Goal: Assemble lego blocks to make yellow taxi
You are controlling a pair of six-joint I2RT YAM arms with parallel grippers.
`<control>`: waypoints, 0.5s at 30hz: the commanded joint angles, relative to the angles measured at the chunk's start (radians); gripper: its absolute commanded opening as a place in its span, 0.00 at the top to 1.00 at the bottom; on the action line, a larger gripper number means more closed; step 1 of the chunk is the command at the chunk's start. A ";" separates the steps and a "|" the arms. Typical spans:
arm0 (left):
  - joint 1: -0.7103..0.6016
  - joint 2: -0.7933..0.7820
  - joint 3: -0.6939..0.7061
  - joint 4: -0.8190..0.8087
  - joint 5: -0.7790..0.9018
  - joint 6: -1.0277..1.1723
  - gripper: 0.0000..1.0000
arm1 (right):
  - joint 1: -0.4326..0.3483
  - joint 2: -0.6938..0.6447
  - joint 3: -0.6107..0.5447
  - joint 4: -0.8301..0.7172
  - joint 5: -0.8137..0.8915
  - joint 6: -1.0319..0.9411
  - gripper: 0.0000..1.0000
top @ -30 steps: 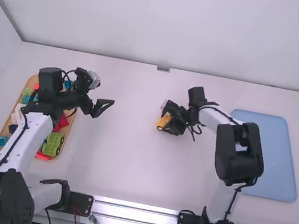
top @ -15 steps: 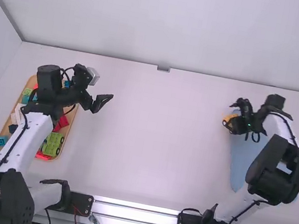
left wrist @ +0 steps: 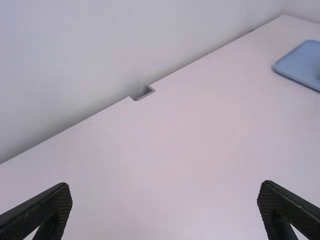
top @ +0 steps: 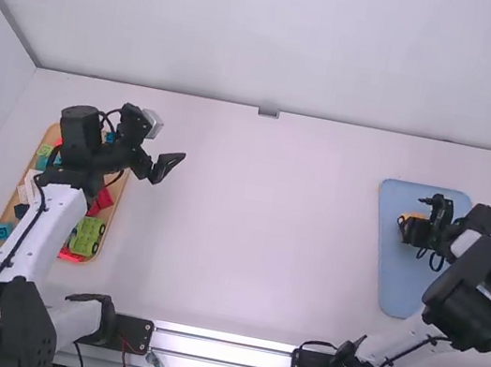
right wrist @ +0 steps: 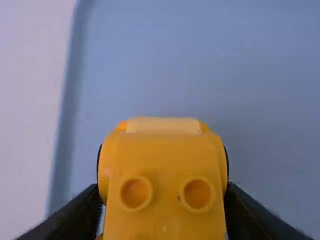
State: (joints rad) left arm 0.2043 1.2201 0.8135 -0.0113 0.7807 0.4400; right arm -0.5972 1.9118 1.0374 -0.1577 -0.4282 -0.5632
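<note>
Letting go of the yellow car (right wrist: 165, 155), the right gripper (right wrist: 164, 194) has swung rightward over the blue tray (top: 398, 288), likely for delivery, the left gripper (left wrist: 166, 192) gaping.

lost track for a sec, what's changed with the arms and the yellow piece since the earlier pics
The right pincer carried the yellow piece rightward from mid-table to over the blue tray. Nothing was newly taken, but the yellow piece is now being let go. The left pincer shifted only slightly; the blue tray and the wooden tray of blocks stayed put.
</note>
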 commanded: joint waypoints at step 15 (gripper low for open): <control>-0.021 -0.019 -0.003 0.083 -0.107 -0.215 0.01 | 0.129 -0.125 0.184 -0.275 0.247 0.140 0.01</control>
State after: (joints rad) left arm 0.2001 1.2198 0.8131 0.0666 0.7219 0.2951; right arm -0.4965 1.8721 1.1461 -0.4072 -0.2188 -0.4320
